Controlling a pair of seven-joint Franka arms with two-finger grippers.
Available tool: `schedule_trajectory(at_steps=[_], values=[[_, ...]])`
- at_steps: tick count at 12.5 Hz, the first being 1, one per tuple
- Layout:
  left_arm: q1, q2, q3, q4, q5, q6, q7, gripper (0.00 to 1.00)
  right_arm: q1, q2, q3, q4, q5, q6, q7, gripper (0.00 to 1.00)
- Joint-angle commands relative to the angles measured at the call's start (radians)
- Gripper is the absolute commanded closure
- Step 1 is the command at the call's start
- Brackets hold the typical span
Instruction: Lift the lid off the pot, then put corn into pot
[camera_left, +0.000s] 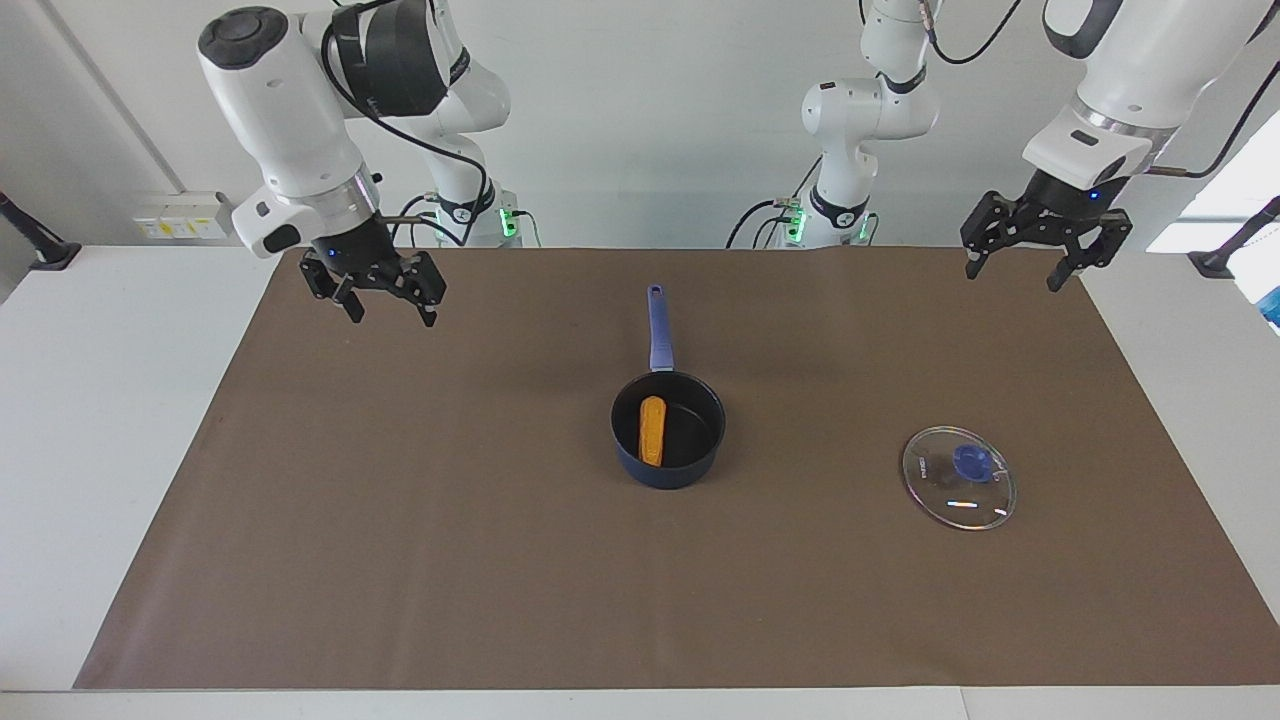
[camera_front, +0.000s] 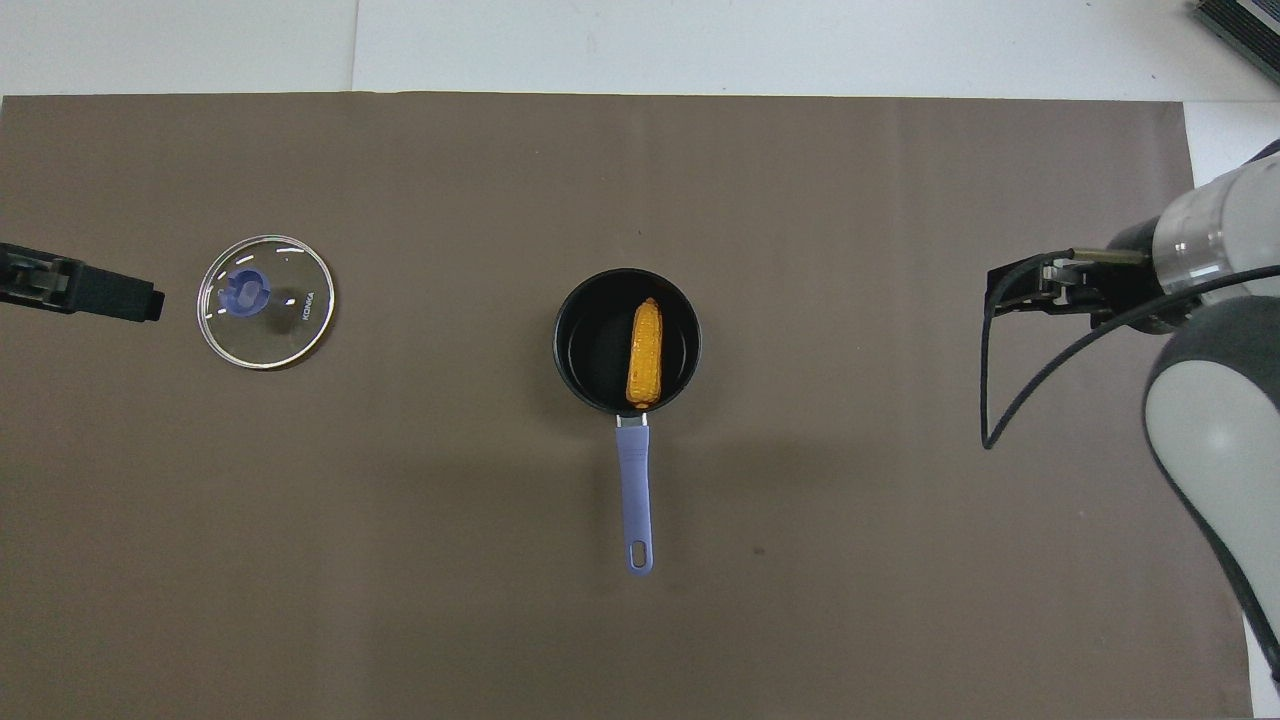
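Observation:
The dark navy pot (camera_left: 668, 432) (camera_front: 600, 340) stands uncovered at the middle of the brown mat, its blue handle (camera_left: 659, 328) (camera_front: 636, 495) pointing toward the robots. The orange-yellow corn (camera_left: 652, 430) (camera_front: 645, 352) lies inside the pot. The glass lid (camera_left: 958, 477) (camera_front: 266, 301) with its blue knob lies flat on the mat, apart from the pot, toward the left arm's end. My left gripper (camera_left: 1013, 278) (camera_front: 100, 290) hangs open and empty in the air over the left arm's end of the mat. My right gripper (camera_left: 392, 316) (camera_front: 1010, 285) hangs open and empty over the right arm's end.
The brown mat (camera_left: 400, 560) (camera_front: 400, 550) covers most of the white table. A loose black cable (camera_front: 1000, 400) hangs from the right arm's wrist.

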Motion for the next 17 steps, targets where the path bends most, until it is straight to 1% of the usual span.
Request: schedule_trajectory(at_steps=[1,3,5,7,8,10,13,14,16,17], values=[[-0.035,0.019,-0.012,0.081,0.012,-0.090,-0.072,0.00,-0.051,-0.014,0.006,0.033,-0.011,-0.071,-0.131,0.00],[-0.042,0.008,-0.020,0.079,0.014,-0.096,-0.129,0.00,-0.072,-0.020,0.007,0.058,-0.012,-0.122,-0.185,0.00],[-0.043,-0.022,-0.021,0.065,0.008,-0.087,-0.129,0.00,-0.074,-0.039,0.009,0.044,-0.019,-0.116,-0.196,0.00],[-0.028,-0.025,-0.014,0.059,0.009,-0.096,-0.127,0.00,-0.097,-0.039,0.001,0.044,-0.014,-0.118,-0.193,0.00],[-0.026,-0.027,-0.012,0.055,0.017,-0.100,-0.127,0.00,-0.097,-0.039,0.000,0.044,-0.014,-0.119,-0.191,0.00],[-0.017,-0.061,-0.008,0.004,0.021,-0.100,-0.126,0.00,-0.094,-0.039,0.007,0.045,-0.003,-0.122,-0.193,0.00],[-0.002,-0.068,-0.006,-0.008,0.024,-0.113,-0.126,0.00,-0.095,-0.040,-0.003,0.058,-0.017,-0.133,-0.200,0.00],[0.006,-0.068,-0.008,-0.007,0.053,-0.123,-0.126,0.00,-0.097,-0.040,-0.006,0.074,-0.022,-0.154,-0.200,0.00],[0.009,-0.068,-0.008,-0.007,0.070,-0.124,-0.132,0.00,-0.094,-0.042,-0.005,0.125,-0.029,-0.266,-0.201,0.00],[0.009,-0.068,-0.006,-0.007,0.070,-0.127,-0.132,0.00,-0.097,-0.054,-0.006,0.124,-0.028,-0.277,-0.200,0.00]])
